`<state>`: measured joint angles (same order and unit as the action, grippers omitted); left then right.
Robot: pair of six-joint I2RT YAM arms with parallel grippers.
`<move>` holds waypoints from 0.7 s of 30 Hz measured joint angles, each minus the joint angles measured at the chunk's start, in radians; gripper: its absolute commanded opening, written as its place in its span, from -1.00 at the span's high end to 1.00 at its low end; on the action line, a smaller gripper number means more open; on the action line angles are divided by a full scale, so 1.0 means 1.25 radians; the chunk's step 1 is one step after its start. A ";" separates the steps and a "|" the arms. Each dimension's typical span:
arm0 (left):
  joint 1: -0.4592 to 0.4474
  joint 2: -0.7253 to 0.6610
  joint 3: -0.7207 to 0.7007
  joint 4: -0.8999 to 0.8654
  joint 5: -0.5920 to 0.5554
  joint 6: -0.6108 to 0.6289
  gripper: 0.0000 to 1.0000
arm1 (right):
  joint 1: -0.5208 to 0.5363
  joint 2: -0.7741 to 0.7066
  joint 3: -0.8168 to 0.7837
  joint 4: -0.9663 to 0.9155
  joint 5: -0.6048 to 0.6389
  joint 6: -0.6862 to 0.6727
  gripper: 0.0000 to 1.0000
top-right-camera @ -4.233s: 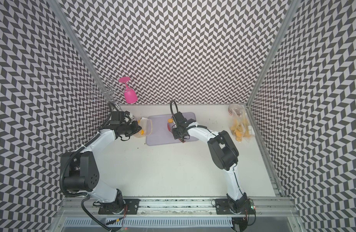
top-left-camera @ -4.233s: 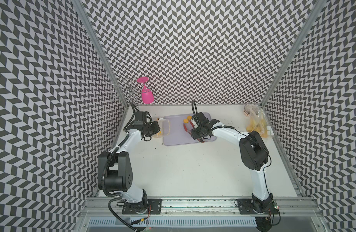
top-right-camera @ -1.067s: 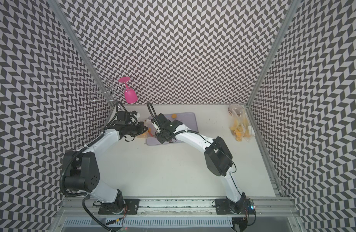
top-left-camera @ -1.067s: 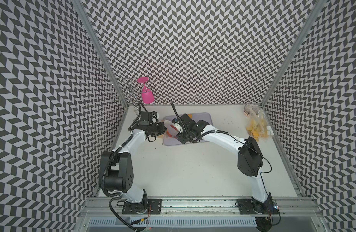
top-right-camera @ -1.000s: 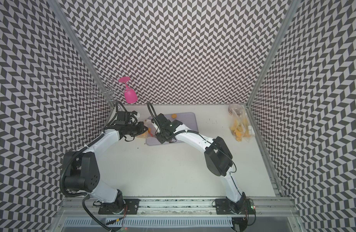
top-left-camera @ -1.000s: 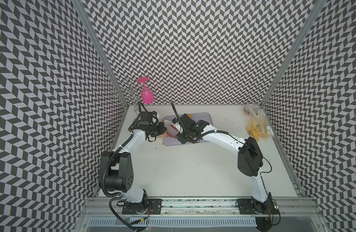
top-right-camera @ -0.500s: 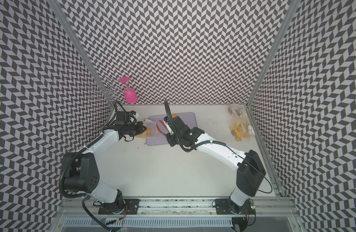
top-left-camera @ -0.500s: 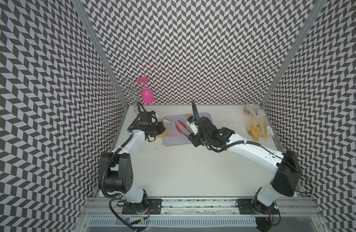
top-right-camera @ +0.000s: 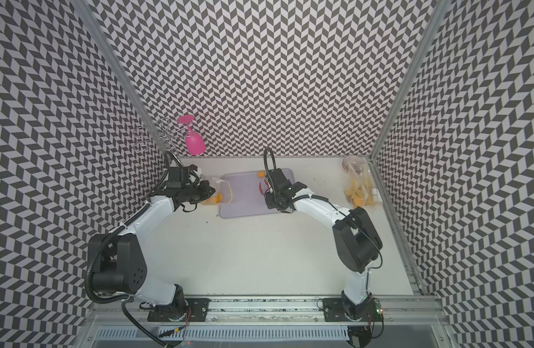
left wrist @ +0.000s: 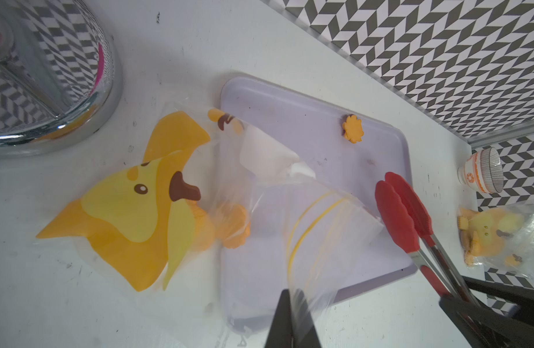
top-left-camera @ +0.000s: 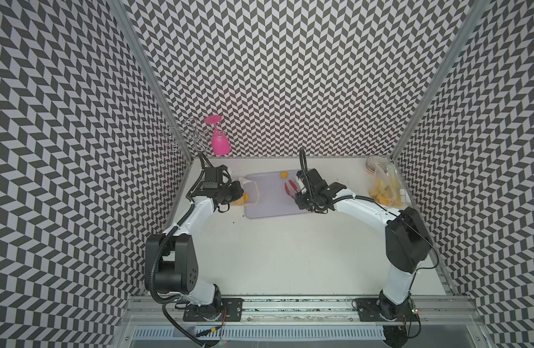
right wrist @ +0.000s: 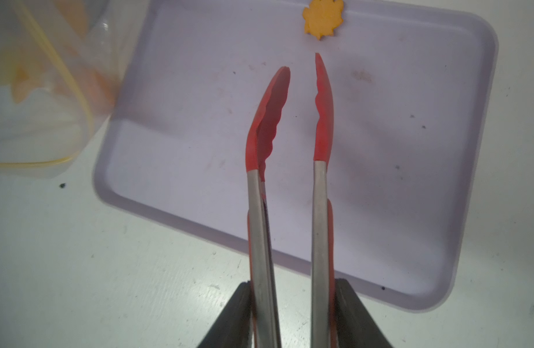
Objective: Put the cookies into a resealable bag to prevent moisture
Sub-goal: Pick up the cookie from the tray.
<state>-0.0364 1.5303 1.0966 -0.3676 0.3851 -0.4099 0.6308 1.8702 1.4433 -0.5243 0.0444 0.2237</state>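
A clear resealable bag (left wrist: 290,217) with a yellow zip line lies at the left end of the lavender tray (top-left-camera: 271,208). My left gripper (left wrist: 293,293) is shut on the bag's rim and holds its mouth up. Orange cookies (left wrist: 226,223) lie inside the bag. One scalloped cookie (right wrist: 323,18) rests on the tray's far edge, also seen in both top views (top-left-camera: 284,174) (top-right-camera: 261,174). My right gripper (right wrist: 293,286) is part open around the handles of red-tipped tongs (right wrist: 262,120). The tong tips stand apart and empty over the tray, just short of that cookie.
A pink glass (top-left-camera: 220,141) hangs upside down on a chrome rack (left wrist: 48,90) at the back left corner. A second bag of yellow pieces (top-left-camera: 383,192) and a stack of small bowls (top-left-camera: 376,164) sit against the right wall.
My right arm has drawn the tongs back from the bag's mouth, rightward across the tray; their tips are now empty. The left gripper and the bag have stayed put.
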 measured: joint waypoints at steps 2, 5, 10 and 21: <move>0.000 0.000 0.000 0.000 0.000 0.000 1.00 | -0.009 0.028 0.016 -0.006 -0.006 0.002 0.07; 0.001 0.000 0.000 0.000 0.000 0.000 1.00 | -0.018 0.066 0.053 -0.020 -0.011 0.004 0.03; 0.001 0.000 0.000 0.000 0.000 0.000 1.00 | -0.028 0.123 0.114 -0.023 -0.020 0.005 -0.07; 0.001 0.000 0.000 0.000 0.000 0.000 1.00 | -0.045 0.221 0.236 -0.053 -0.033 0.006 -0.12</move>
<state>-0.0357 1.5303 1.0962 -0.3676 0.3851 -0.4095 0.5739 2.1464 1.7378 -0.5911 0.0029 0.2310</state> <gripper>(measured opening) 0.048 0.562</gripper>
